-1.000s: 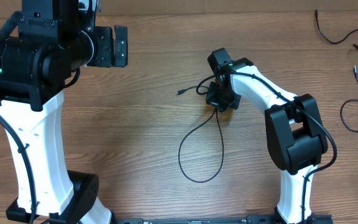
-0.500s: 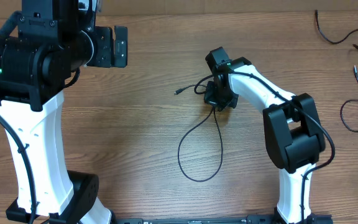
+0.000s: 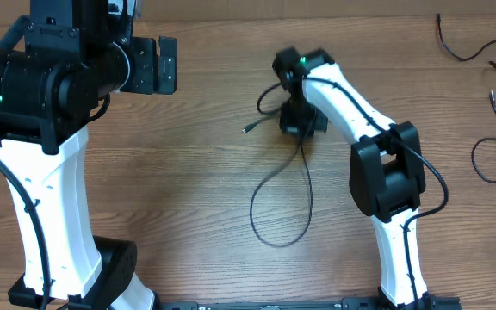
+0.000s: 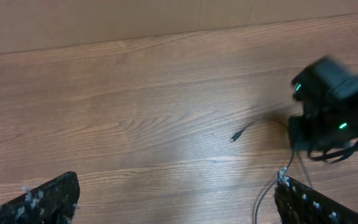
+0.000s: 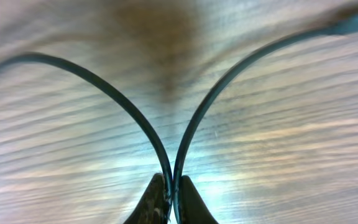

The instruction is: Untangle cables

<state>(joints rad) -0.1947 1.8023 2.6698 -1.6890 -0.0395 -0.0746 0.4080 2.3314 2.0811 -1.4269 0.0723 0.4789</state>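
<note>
Right gripper [image 3: 298,122] centre frame, clamped tight on cable [image 3: 275,245], loop trailing toward lower centre; left gripper [image 3: 156,64] upper left, jaws wide, empty

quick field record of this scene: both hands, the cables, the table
right hand: shut on the looped cable, two strands meeting in its grip
left hand: open, holding nothing, well apart from the cables
looped cable: thin, black, one loop lying on the table below the right hand in the overhead view
plug end: free, on the table left of the right hand
other cables: loose and separate at the right edge of the overhead view
table: wood grain
</note>
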